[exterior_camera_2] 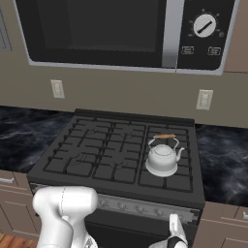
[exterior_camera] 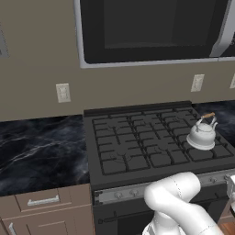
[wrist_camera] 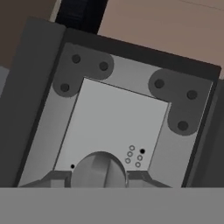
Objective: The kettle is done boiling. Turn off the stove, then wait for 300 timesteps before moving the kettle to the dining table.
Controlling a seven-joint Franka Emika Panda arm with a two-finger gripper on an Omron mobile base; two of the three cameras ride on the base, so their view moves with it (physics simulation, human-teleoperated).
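Observation:
The small silver-white kettle (exterior_camera: pixel 202 134) (exterior_camera_2: pixel 162 157) stands upright on the right side of the black stove (exterior_camera: pixel 137 147) (exterior_camera_2: pixel 97 155), its wooden-topped handle raised. My gripper (wrist_camera: pixel 99 178) is down at the right end of the stove's silver front strip (exterior_camera_2: pixel 135 208), away from the kettle. In the hand view a round grey knob (wrist_camera: pixel 99 164) sits between the two dark fingertips (wrist_camera: pixel 54 178), which press against its sides. The white hand (exterior_camera_2: pixel 174 232) (exterior_camera: pixel 232 188) shows at the frame edge in both base views. The dining table is out of view.
A black microwave (exterior_camera: pixel 151 27) (exterior_camera_2: pixel 97 29) hangs above the stove. Dark marble worktop (exterior_camera: pixel 41 151) (exterior_camera_2: pixel 223 160) flanks the stove on both sides, with brown drawers (exterior_camera: pixel 41 202) beneath. My white arm (exterior_camera: pixel 176 197) (exterior_camera_2: pixel 63 208) crosses in front of the oven door.

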